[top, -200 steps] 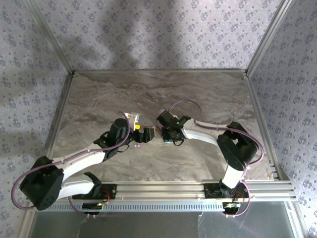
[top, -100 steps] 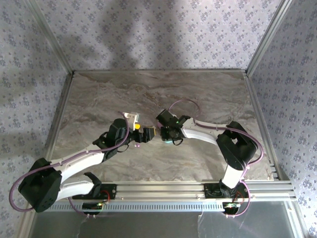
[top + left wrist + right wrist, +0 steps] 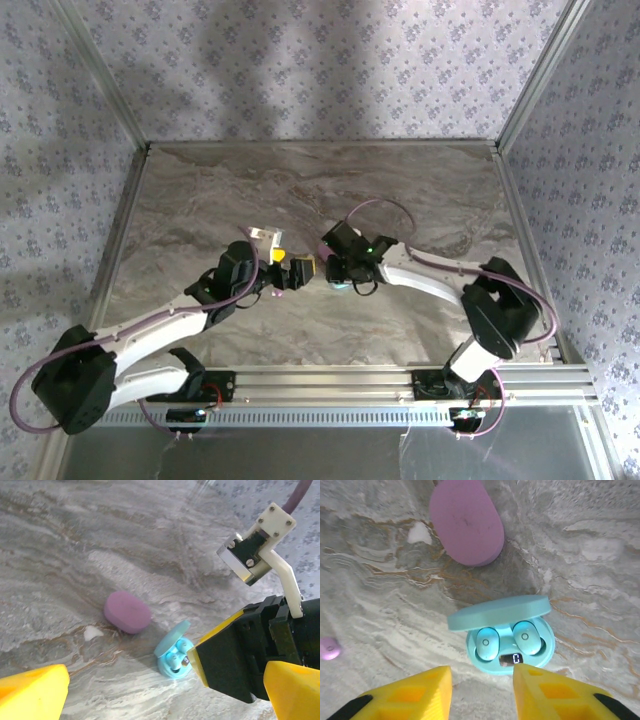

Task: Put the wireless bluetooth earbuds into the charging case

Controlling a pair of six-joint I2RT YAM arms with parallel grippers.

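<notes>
Right claw (image 3: 481,686): fingers parted, nothing between them, released. Teal case (image 3: 546,650) sat just ahead of its tips. Lid (image 3: 497,612) stood hinged up on the far side, with two teal buds (image 3: 487,644) seated side by side in their wells. Pink case (image 3: 466,522) lay further ahead of the claw, shut. One pink bud (image 3: 329,648) lay loose on the tabletop (image 3: 590,570), off to the left in this claw's wrist view and well apart from both cases. Second pink bud not made out.

Left claw (image 3: 165,696): spread wide, empty. Both cases lay ahead of it, the teal nearer.

Handling, as judged: the pink bud looked tiny, hard, glossy, rounded and very light. It would likely roll at a nudge or squirt from the pads. Best taken across its widest part, tips low to the tabletop, with a gentle close. The pink case looked smooth and light and would probably slide unless steadied.

Room: the two claws stood close together over the cases, with little clearance between them. Open tabletop lay beyond, no edge near. The raised lid was the thing to avoid clipping.
</notes>
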